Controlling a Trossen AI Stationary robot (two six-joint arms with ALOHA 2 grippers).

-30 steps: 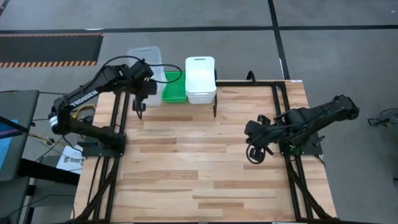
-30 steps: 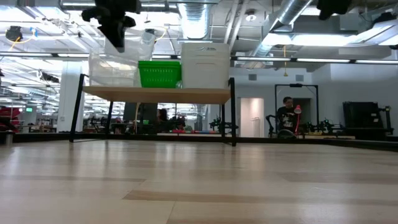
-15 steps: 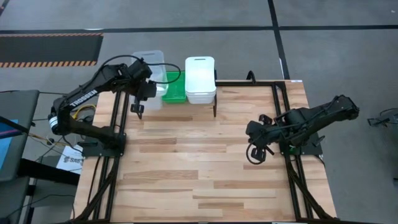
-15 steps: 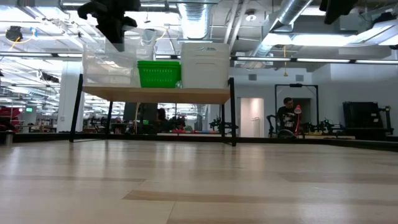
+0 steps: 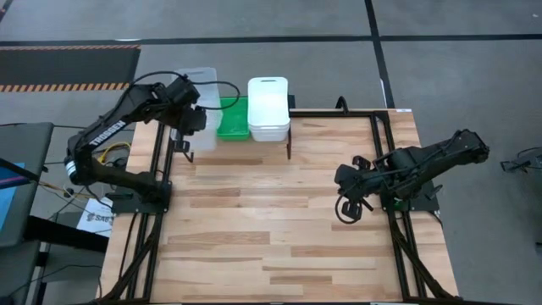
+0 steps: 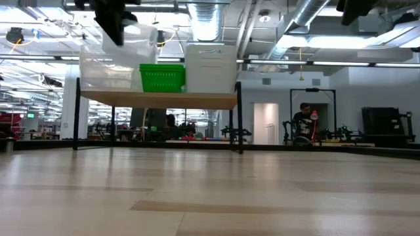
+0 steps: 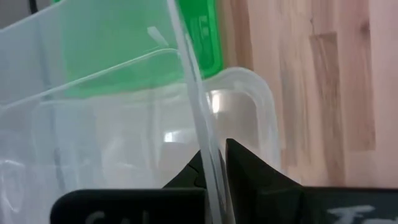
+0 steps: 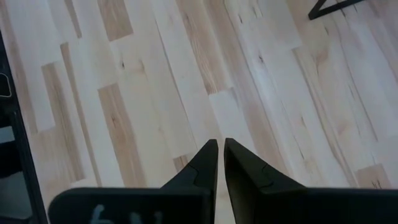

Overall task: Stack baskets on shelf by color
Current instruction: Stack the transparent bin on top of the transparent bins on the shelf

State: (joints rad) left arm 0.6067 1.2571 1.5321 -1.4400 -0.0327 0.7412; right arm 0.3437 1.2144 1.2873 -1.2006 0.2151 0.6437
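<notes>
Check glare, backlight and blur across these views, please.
Low view: bright ceiling lights backlight the shelf; the left gripper is a silhouette. Left wrist view: the clear basket shows reflections and is soft this close. High view: even light.

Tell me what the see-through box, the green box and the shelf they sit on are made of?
The clear basket looks like thin glossy plastic: you can see the green basket through it. The green basket looks like plastic too, with slotted sides. The shelf seems a pale wooden board on thin black legs, probably metal. The left gripper pinches the clear basket's wall.
</notes>
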